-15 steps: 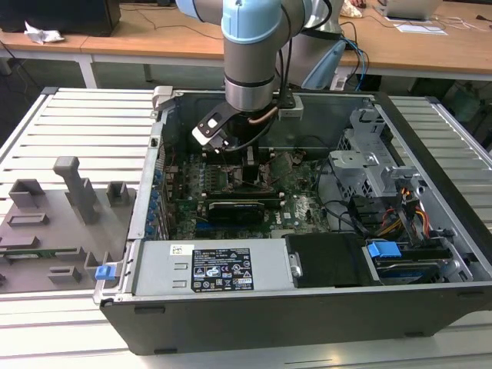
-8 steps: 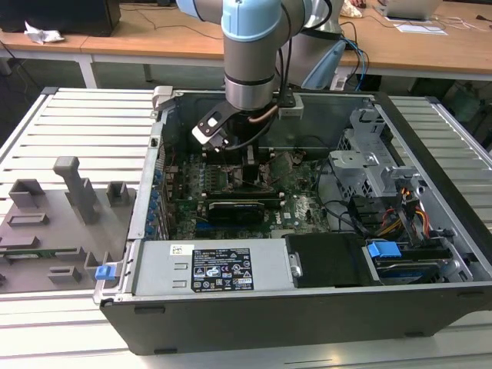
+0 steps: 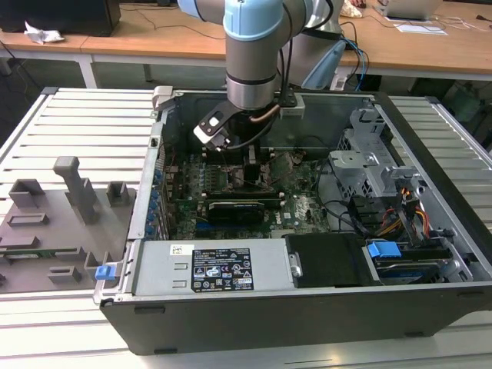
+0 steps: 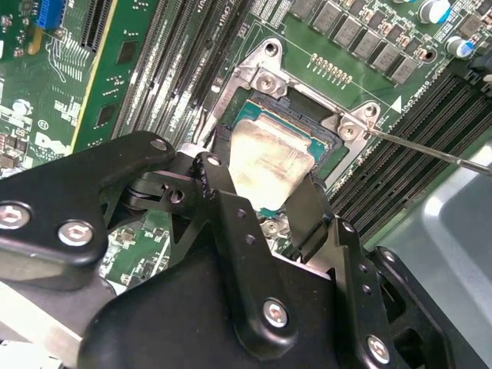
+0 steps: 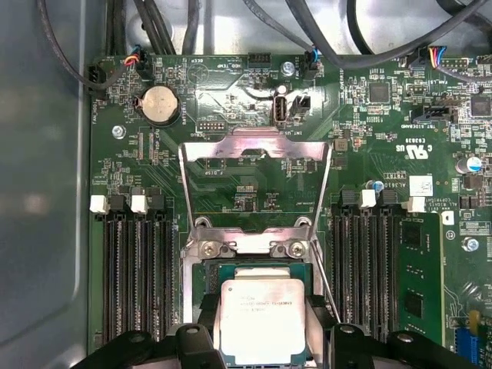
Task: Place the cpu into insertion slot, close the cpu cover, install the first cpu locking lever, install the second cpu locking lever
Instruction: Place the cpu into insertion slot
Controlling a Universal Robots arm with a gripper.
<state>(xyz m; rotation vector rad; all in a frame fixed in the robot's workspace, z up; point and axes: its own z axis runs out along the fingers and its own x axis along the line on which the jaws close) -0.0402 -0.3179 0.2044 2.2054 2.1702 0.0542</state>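
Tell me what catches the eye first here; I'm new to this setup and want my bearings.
First, in the exterior view, the pale-blue robot arm reaching down into the open computer case. Then, in the first wrist view, the silver cpu shines at the insertion slot, held by the gripper. The cpu cover lies flipped open beside the slot, over the green board.

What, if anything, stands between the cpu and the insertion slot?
Nothing visible does. The cpu cover is swung open, clear of the insertion slot, and the cpu, clamped in the gripper, is right at the slot's opening.
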